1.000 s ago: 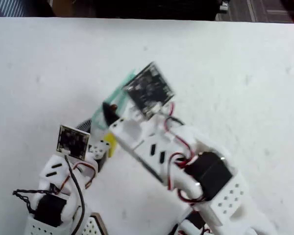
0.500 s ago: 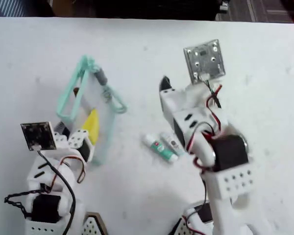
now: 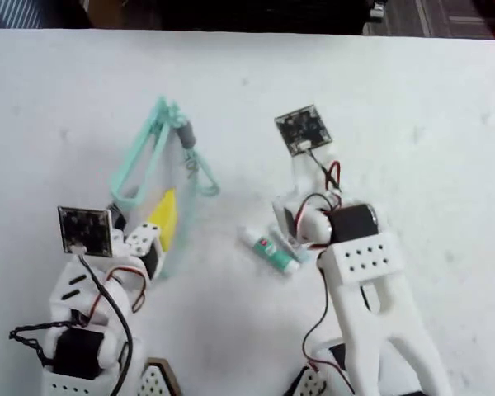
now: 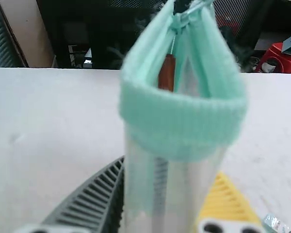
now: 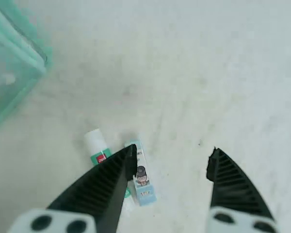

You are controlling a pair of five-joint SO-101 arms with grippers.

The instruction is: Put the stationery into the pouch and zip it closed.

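- Wide bare table [image 3: 421, 124] is seen beyond and beside the right arm [image 3: 359, 264].
- A bare strip is found between the pouch [image 3: 158, 169] and the right arm.
- The pouch's near end is closed off by the left gripper [image 4: 169, 167], clamped on it.
- The pouch's mouth is spread open; a brown thing [image 4: 166, 73] is seen inside, and a grey pull [image 3: 186, 132] sits at the rim.
- The glue stick [image 3: 267, 249] and blue stick [image 3: 285, 244] are crowded from the right side by the right arm.
- Bare table is seen between the parted fingers of the right gripper [image 5: 172, 151]; the blue stick lies just beside one fingertip.
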